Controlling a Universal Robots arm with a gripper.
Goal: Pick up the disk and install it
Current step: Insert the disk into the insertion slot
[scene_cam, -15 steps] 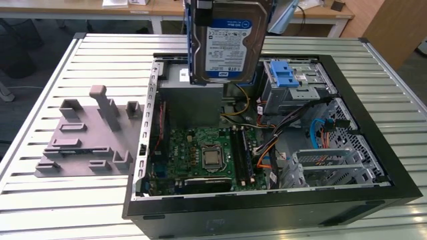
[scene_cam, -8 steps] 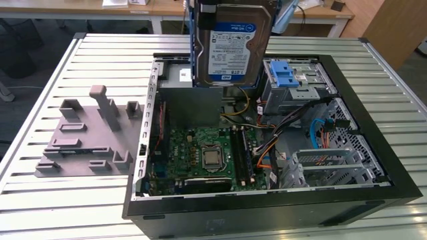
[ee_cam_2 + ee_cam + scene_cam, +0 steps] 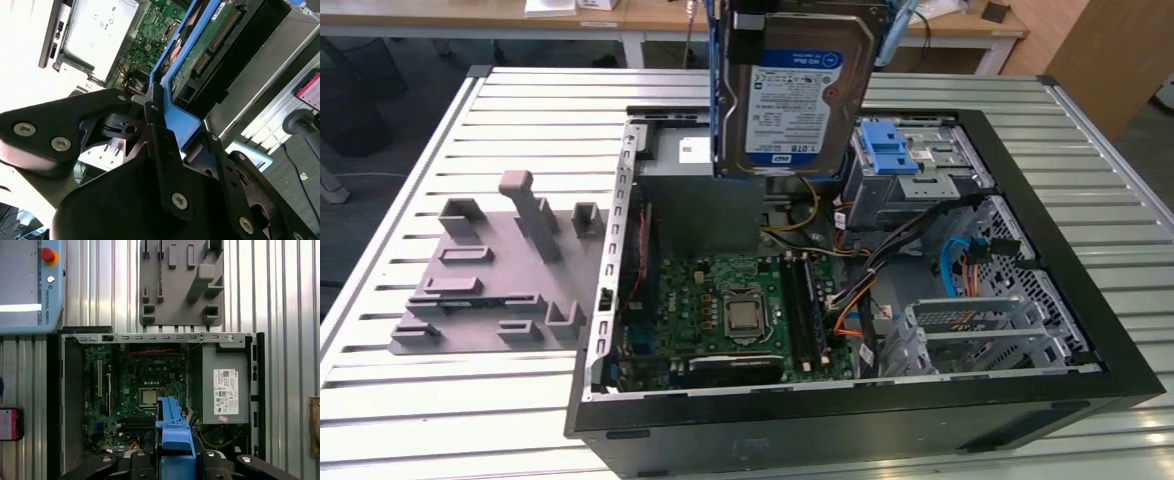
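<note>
The disk (image 3: 794, 90), a silver hard drive with a white-and-blue label and blue side rails, hangs upright above the back half of the open computer case (image 3: 1067, 300). My gripper (image 3: 180, 125) is shut on it from above, its black fingers (image 3: 156, 115) clamping the blue rail (image 3: 172, 425). In the first wrist view the rail's end sits over the motherboard (image 3: 145, 375), between the gripper's arms. The disk is clear of the case and touches nothing inside it.
A grey drive cage with a blue latch (image 3: 894, 155) sits at the case's back on the exterior view's right. A large grey metal box (image 3: 225, 385) stands in one corner. A grey fixture plate (image 3: 494, 280) lies beside the case. A pendant (image 3: 30, 285) and a phone (image 3: 9, 424) rest on the slatted table.
</note>
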